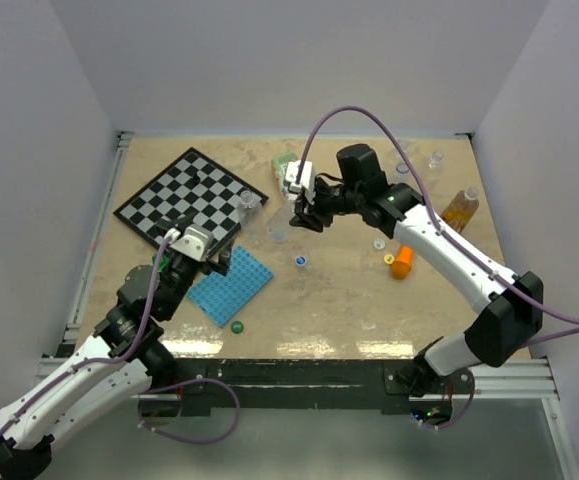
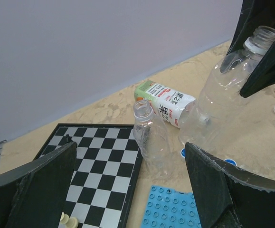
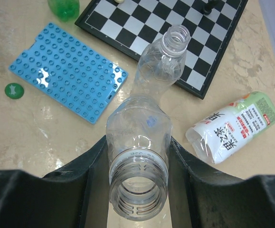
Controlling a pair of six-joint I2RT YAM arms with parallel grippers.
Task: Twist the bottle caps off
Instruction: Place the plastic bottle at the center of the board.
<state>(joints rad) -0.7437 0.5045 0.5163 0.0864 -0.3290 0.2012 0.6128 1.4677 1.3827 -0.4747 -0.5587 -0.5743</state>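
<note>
Right jaws were clenched on the neck of a clear bottle, already uncapped, just beside a second open bottle standing at the chessboard edge. Left jaws hung fully released between the chessboard and the blue stud plate, grasping nothing. Loose caps lay on the counter: green cap by the plate's near corner, blue cap mid-counter, white cap further right.
</note>
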